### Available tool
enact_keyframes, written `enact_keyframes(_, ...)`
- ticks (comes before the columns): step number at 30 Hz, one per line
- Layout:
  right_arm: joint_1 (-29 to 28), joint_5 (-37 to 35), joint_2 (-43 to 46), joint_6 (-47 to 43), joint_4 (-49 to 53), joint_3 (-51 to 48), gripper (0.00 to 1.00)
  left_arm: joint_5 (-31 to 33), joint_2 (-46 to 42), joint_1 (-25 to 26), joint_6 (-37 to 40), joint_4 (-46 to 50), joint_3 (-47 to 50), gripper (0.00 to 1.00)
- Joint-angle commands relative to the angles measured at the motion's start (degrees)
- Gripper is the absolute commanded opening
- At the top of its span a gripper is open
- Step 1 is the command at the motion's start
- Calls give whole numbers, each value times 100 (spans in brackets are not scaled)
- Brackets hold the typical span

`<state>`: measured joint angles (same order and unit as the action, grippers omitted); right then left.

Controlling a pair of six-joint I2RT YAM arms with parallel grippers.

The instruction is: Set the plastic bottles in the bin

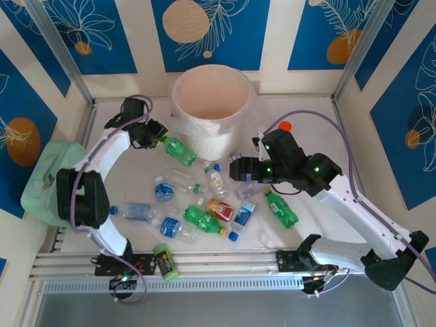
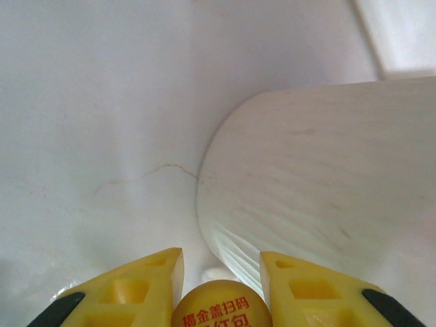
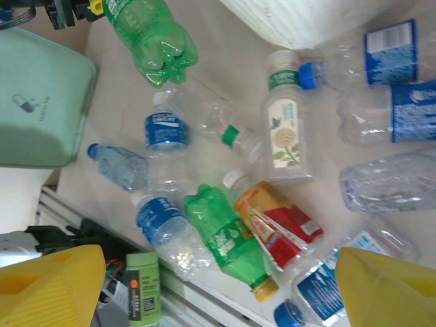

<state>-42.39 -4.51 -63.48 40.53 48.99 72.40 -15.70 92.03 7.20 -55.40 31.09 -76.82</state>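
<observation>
My left gripper [image 1: 159,140] is shut on the yellow-capped neck of a green bottle [image 1: 180,151], just left of the white ribbed bin [image 1: 211,139]. Its yellow fingers [image 2: 146,286] pinch the cap [image 2: 221,308], and the bin's wall [image 2: 320,184] rises close ahead. The same bottle [image 3: 153,37] hangs from that gripper in the right wrist view. My right gripper [image 1: 236,169] hovers open over several plastic bottles scattered mid-table: a green one [image 1: 203,219], a red-labelled one [image 1: 221,209] and a blue-labelled one [image 1: 163,191]. Between its fingertips [image 3: 218,255] lie the green bottle [image 3: 235,242] and the red-labelled one [image 3: 279,225].
A pale green boxy container [image 1: 48,177] sits at the left edge. A short green-and-black cylinder [image 1: 165,261] lies on the front rail. A small orange cap [image 1: 285,126] shows behind the right arm. Another green bottle [image 1: 281,208] lies under the right forearm.
</observation>
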Motion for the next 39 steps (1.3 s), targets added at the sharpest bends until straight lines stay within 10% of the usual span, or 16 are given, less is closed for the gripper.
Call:
enact_keyframes(1, -45, 467, -113, -1, -308, 259, 88, -256, -672, -146, 151, 278, 189, 24)
enact_keyframes(11, -129, 1129, -814, -54, -704, 1173, 90, -1511, -1893, -174, -285, -946, 173, 23)
enact_keyframes(25, -7, 1244, -1286, -80, -756, 1950, 94, -2418, -1600, 1028, -1498, -3571, 70, 23)
enact_keyframes(39, 67, 1475, -1296, -2, -977, 1956, 84, -2663, -1300, 1350, -1753, -4131, -43, 23)
